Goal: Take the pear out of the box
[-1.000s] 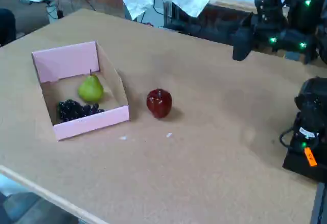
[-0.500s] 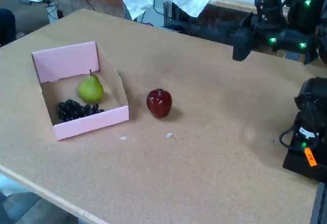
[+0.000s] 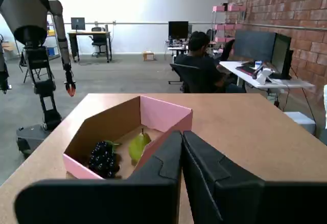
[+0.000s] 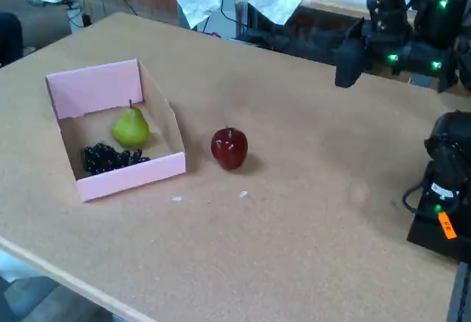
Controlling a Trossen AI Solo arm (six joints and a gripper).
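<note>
The yellow-green pear [image 4: 131, 128] lies inside the pink box [image 4: 132, 177] at the table's left, just behind a bunch of dark grapes [image 4: 110, 158]. The wrist view looks over the table at the same box [image 3: 164, 112], with the pear [image 3: 137, 146] to the right of the grapes [image 3: 103, 157]. My gripper [image 3: 182, 134] fills the bottom of that view, its two black fingers pressed together with nothing between them. In the fixed view the gripper [image 4: 347, 66] hangs high at the upper right, far from the box.
A shiny red apple [image 4: 229, 148] stands on the table just right of the box. A black device with a cable [image 4: 444, 190] sits at the right edge. Beyond the table stand a humanoid robot [image 3: 31, 24] and a seated person [image 3: 200, 65].
</note>
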